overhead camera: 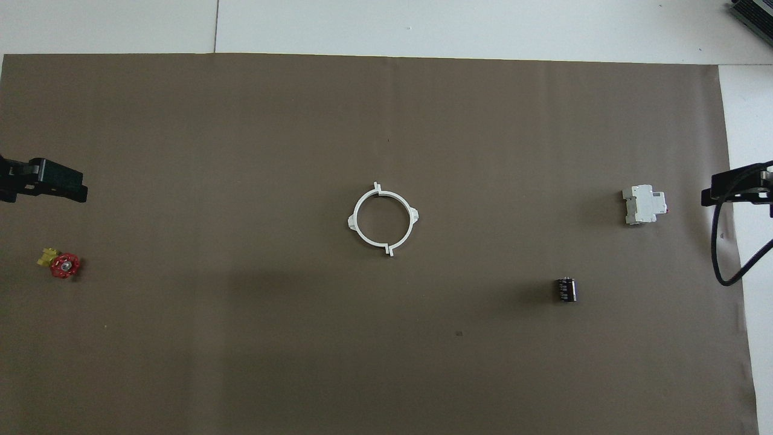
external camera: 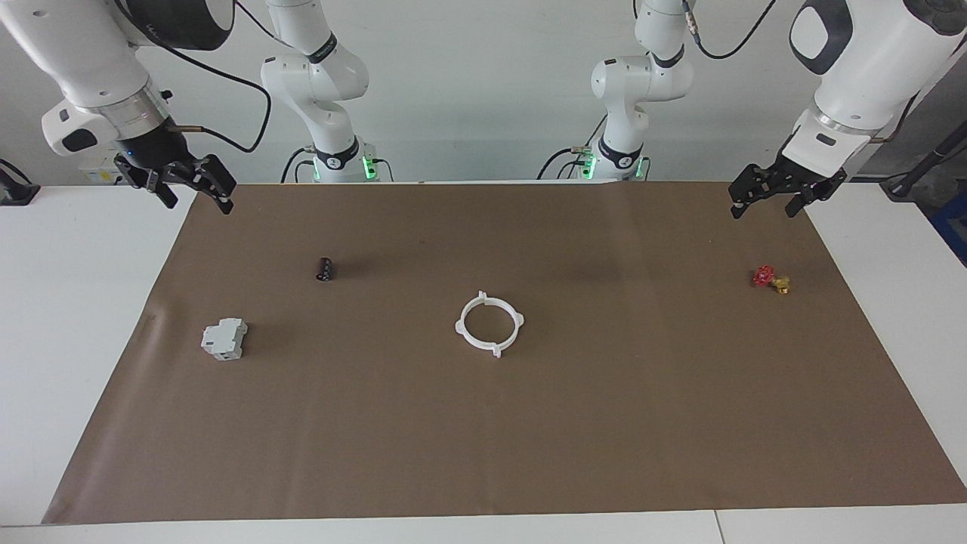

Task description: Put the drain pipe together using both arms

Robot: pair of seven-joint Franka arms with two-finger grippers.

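Observation:
The drain pipe (external camera: pixel 459 327) lies on the middle of the brown mat as one closed white ring with four outward tabs; it also shows in the overhead view (overhead camera: pixel 351 222). My left gripper (external camera: pixel 764 208) hangs open and empty in the air over the mat's side at the left arm's end, and its tip shows in the overhead view (overhead camera: pixel 60 181). My right gripper (external camera: pixel 196 198) hangs open and empty over the mat's side at the right arm's end, with its tip in the overhead view (overhead camera: pixel 734 187). Both are well apart from the ring.
A grey-white blocky box (external camera: pixel 224 338) and a small black cylinder (external camera: pixel 325 269) lie toward the right arm's end. A small red and yellow valve (external camera: pixel 770 279) lies toward the left arm's end. The brown mat (external camera: pixel 483 438) covers most of the white table.

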